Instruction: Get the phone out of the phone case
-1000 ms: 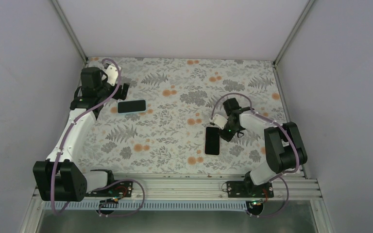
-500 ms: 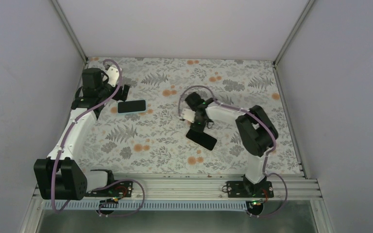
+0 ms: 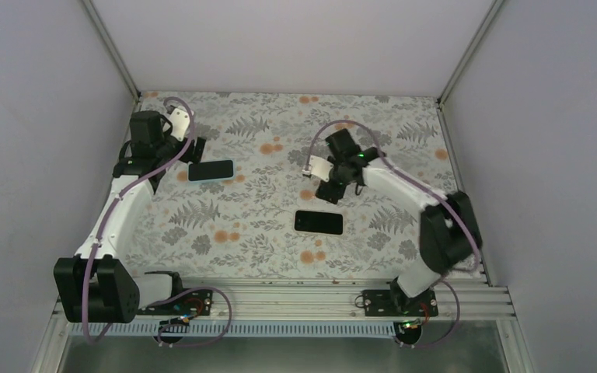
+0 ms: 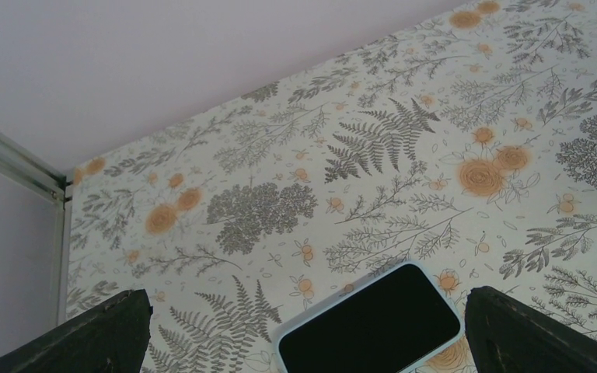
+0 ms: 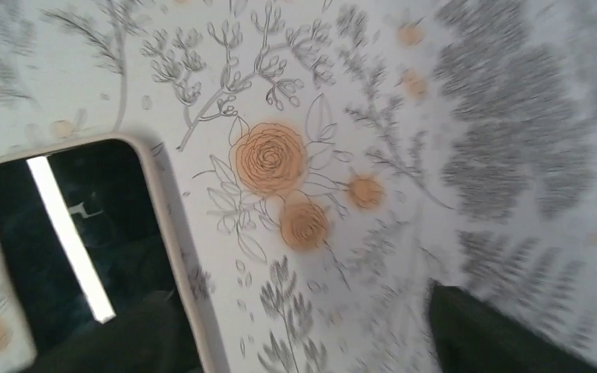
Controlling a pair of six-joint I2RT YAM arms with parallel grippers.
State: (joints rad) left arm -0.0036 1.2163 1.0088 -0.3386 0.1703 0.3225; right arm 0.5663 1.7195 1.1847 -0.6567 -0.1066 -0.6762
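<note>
Top external view | blue-rimmed phone flat on counter, long axis left-right, just beside left tool, spread | right tool, spread, well right of phone, near second dark handset | we judge left arm nearer.

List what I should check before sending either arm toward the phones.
1. The left claw open and empty: ok.
2. The right claw open and empty: ok.
3. The blue-rimmed phone lying flat just ahead of the left claw, untouched: ok.
4. The dark phone flat on the table, clear of the right claw: ok.
5. Whether either phone is cased: the blue-rimmed one looks cased; the dark one, cannot tell.
6. Arms well apart: ok.
</note>
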